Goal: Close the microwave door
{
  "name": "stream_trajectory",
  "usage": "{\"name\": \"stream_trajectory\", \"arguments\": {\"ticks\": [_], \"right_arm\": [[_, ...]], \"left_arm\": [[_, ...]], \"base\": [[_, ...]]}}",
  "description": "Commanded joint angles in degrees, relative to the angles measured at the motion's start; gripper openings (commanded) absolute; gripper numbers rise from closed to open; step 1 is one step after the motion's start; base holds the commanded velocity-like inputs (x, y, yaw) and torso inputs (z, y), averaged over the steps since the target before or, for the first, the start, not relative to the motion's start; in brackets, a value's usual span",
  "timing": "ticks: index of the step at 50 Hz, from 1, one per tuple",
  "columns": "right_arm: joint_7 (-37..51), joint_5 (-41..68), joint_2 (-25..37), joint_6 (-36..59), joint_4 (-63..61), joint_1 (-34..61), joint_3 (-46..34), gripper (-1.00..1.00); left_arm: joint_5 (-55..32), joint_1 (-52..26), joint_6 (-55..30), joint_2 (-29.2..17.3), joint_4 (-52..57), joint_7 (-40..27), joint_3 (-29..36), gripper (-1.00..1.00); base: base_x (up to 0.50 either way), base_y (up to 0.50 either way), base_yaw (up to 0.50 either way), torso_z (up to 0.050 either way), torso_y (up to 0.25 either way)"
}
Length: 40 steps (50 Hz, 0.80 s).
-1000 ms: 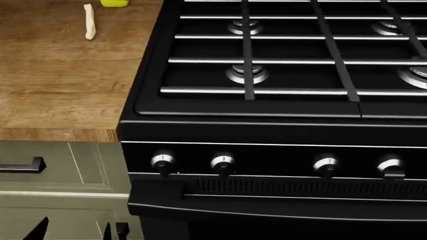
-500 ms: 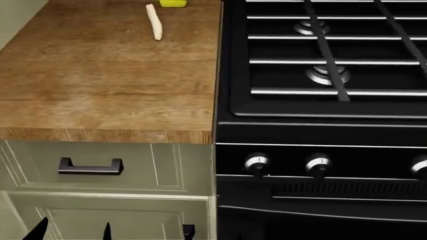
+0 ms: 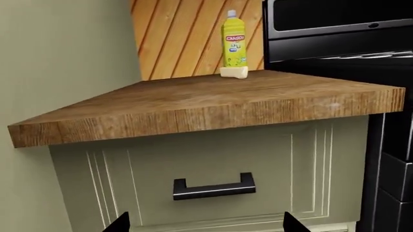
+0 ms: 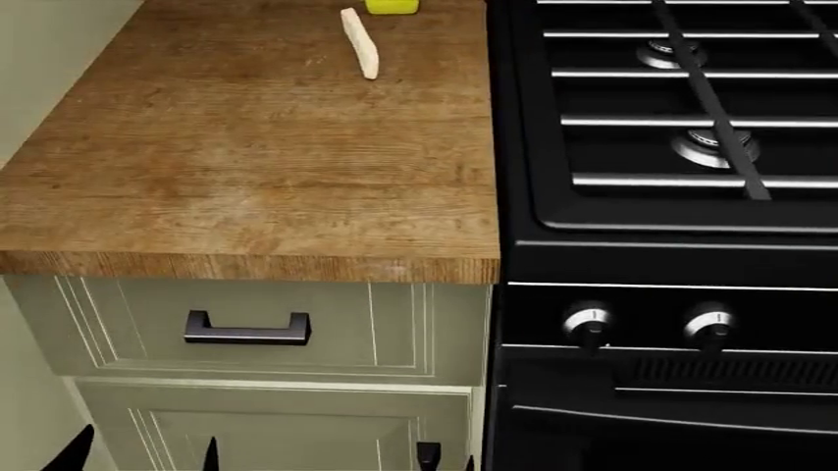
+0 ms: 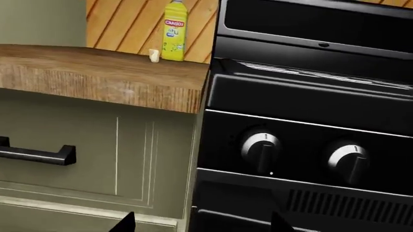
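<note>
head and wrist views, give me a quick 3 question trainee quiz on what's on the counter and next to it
1. True or false: the yellow bottle stands upright at the back of the wooden countertop.
2. What sits directly beside the countertop on the robot's right? A) a sink B) a black stove C) a fridge
3. Fill in: the pale stick-shaped item lies flat on the countertop just in front of the ____.

Key
1. True: it stands against the slatted wood wall.
2. B: the stove's knobs face the right wrist camera.
3. The yellow bottle. No microwave door can be identified for certain in any view.
</note>
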Motion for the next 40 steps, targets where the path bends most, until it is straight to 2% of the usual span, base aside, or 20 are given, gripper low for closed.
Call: {"name": "stream_trajectory", "arguments": {"ticks": [1,8,15,20,24,25,26,27,31,33,36,40], "right_arm": [[1.7,-1.5,0.1,1.6,0.7,0.7,-0.6,1.0],[3.8,-4.0,-0.1,3.0,0.3,0.8,-1.5,1.0],[1.6,-3.1,0.6,4.5,-2.9,0.3,-3.2,1.0],[-1.2,-5.6,1.4,16.3,-23.3,-2.4,-6.9,1.0],[-1.1,-6.2,1.7,17.2,-25.6,-2.2,-7.4,1.0],[-3.5,-11.3,0.8,25.5,-34.2,1.1,-10.8,1.0],[-4.3,-13.0,0.9,27.5,-42.8,2.1,-12.0,1.0],[-4.5,-13.4,1.1,27.9,-46.7,2.3,-12.4,1.0],[-4.5,-15.4,1.1,29.6,-50.9,2.6,-13.4,1.0],[-4.3,-18.1,1.6,29.0,-53.7,2.5,-15.5,1.0],[-5.3,-20.3,0.7,32.0,-57.4,3.9,-16.6,1.0],[-5.4,-20.4,-0.2,32.8,-59.1,4.8,-16.4,1.0]], "left_arm": [[1.3,-0.2,-0.5,-0.5,0.4,-0.9,0.9,1.0],[2.9,-0.4,-1.1,-0.8,0.8,-1.9,1.5,1.0],[6.5,0.1,-2.1,-1.7,3.5,-3.7,2.5,1.0],[11.8,4.0,-10.5,-4.1,24.1,-5.4,0.8,1.0],[12.1,4.4,-11.9,-4.3,26.3,-5.6,0.6,1.0],[20.1,6.4,-20.5,-5.7,34.9,-2.9,0.1,1.0],[22.9,6.5,-25.2,-5.7,43.5,-1.6,-0.3,1.0],[23.2,6.6,-25.7,-5.8,52.1,-1.3,-0.6,1.0],[27.0,7.9,-27.3,-6.1,58.9,-1.2,-1.3,1.0],[32.0,9.3,-24.9,-1.5,60.0,4.1,-3.0,1.0],[35.3,9.7,-18.2,8.5,60.0,14.8,-9.0,1.0],[35.9,9.9,-14.9,9.7,60.0,16.2,-9.9,1.0]], "base": [[0.0,0.0,0.0,0.0,0.0],[0.0,0.0,0.0,0.0,0.0],[0.0,0.0,0.0,0.0,0.0],[0.0,0.0,0.0,0.0,0.0],[0.0,0.0,0.0,0.0,0.0],[0.0,0.0,0.0,0.0,0.0],[0.0,0.0,0.0,0.0,0.0],[0.0,0.0,0.0,0.0,0.0],[0.0,0.0,0.0,0.0,0.0],[0.0,0.0,0.0,0.0,0.0],[0.0,0.0,0.0,0.0,0.0],[0.0,0.0,0.0,0.0,0.0]]}}
